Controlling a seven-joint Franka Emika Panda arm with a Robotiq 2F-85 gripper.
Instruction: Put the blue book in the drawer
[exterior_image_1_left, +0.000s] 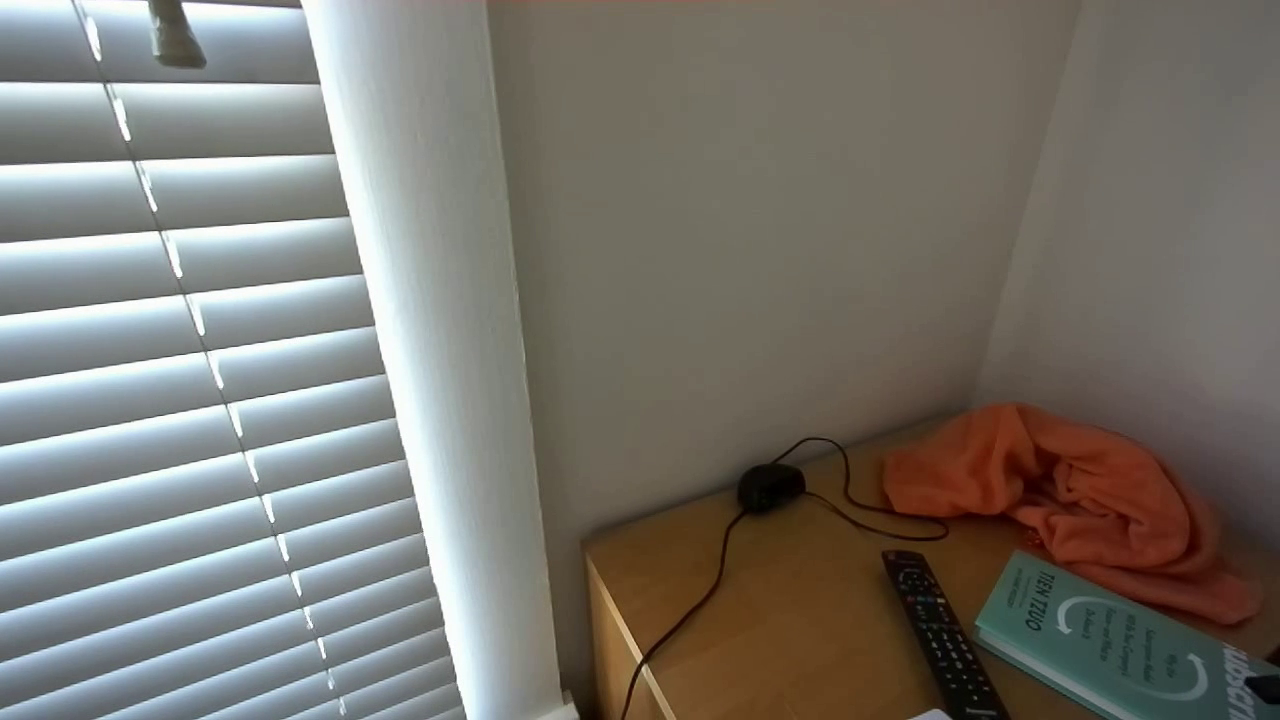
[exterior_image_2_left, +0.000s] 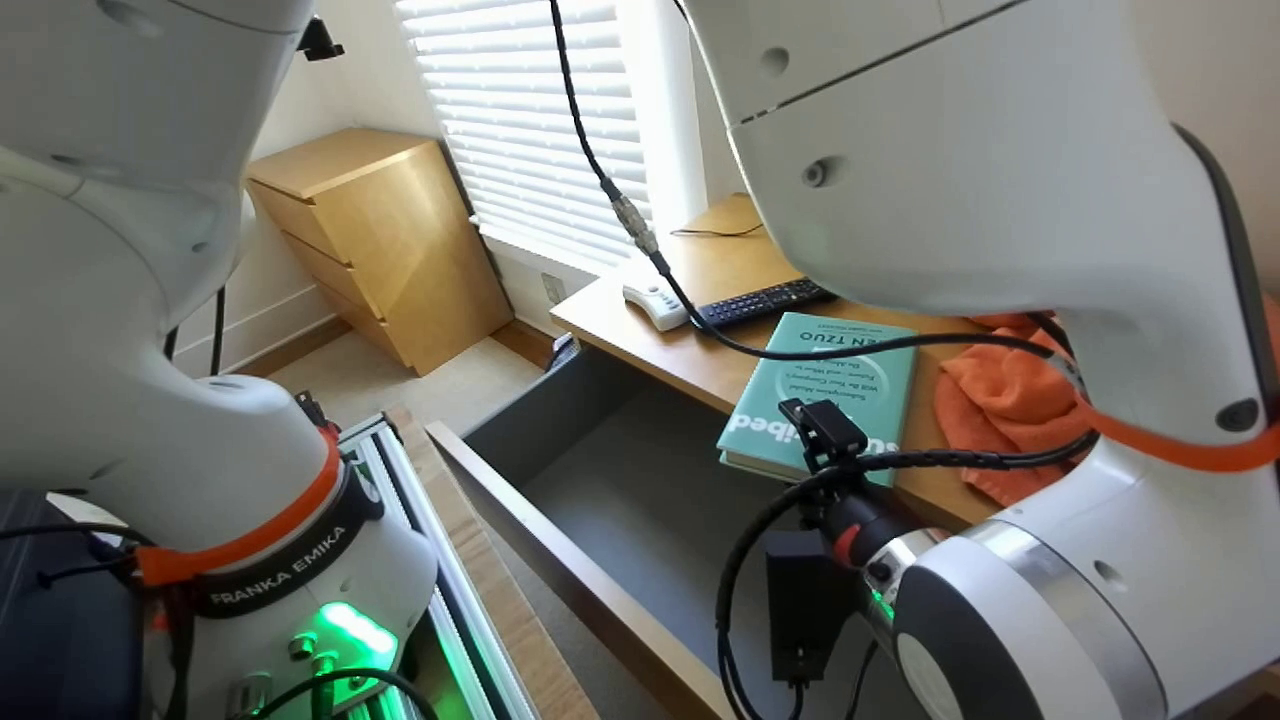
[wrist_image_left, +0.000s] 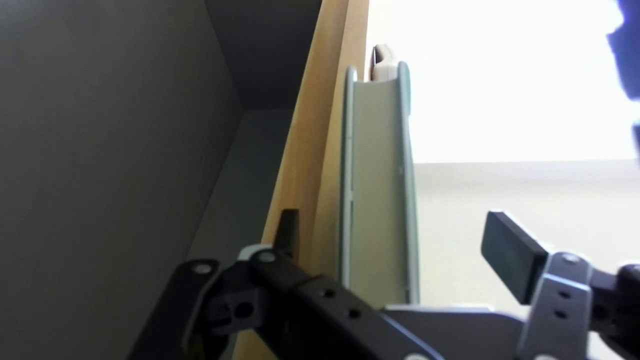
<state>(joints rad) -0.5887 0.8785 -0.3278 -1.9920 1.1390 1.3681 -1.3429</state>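
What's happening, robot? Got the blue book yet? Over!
End effector open, holding nothing. Blue book on dresser top, not yet in open drawer. Orange cloth alongside, likely no obstacle.

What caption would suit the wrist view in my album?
Open claw with the blue book edge-on ahead and the open drawer alongside.

The book (exterior_image_1_left: 1110, 640) lies over there on the dresser (exterior_image_1_left: 780, 600) — between the remote (exterior_image_1_left: 940, 630) and the cloth (exterior_image_1_left: 1090, 490) — the drawer (exterior_image_2_left: 620, 485) out in front, below.

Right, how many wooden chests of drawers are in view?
2: a near chest under the blue book, its drawer pulled open, and a far chest beside the window blinds. The robot arm blocks part of an exterior view and could hide others.
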